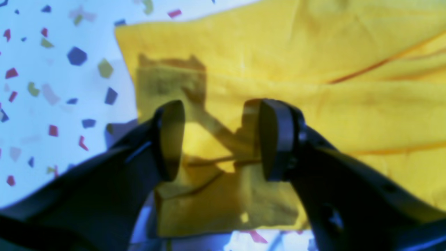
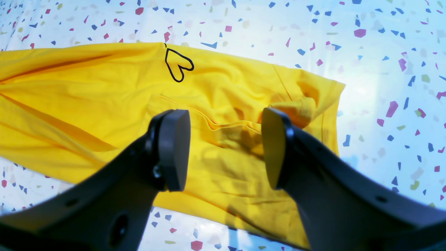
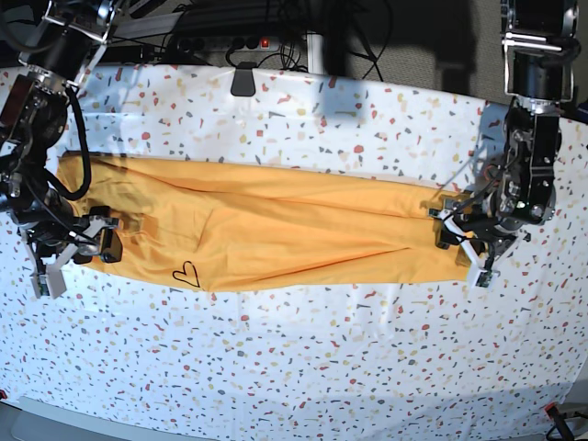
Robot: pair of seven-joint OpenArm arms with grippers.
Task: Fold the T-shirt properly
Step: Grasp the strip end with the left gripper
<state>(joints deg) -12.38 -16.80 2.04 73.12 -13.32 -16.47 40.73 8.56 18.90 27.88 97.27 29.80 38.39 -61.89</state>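
While the T-shirt (image 3: 266,234) lies as one long folded band on the table (image 3: 303,367), crosswise folds seem left. Both the left gripper (image 1: 217,139) and right gripper (image 2: 226,150) hover spread, pinching nothing.

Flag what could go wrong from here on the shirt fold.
1. Both the left gripper and the right gripper stand open over the T-shirt ends, so neither end looks held.
2. Sleeve fabric is bunched near the right gripper; folding now may lock in wrinkles.
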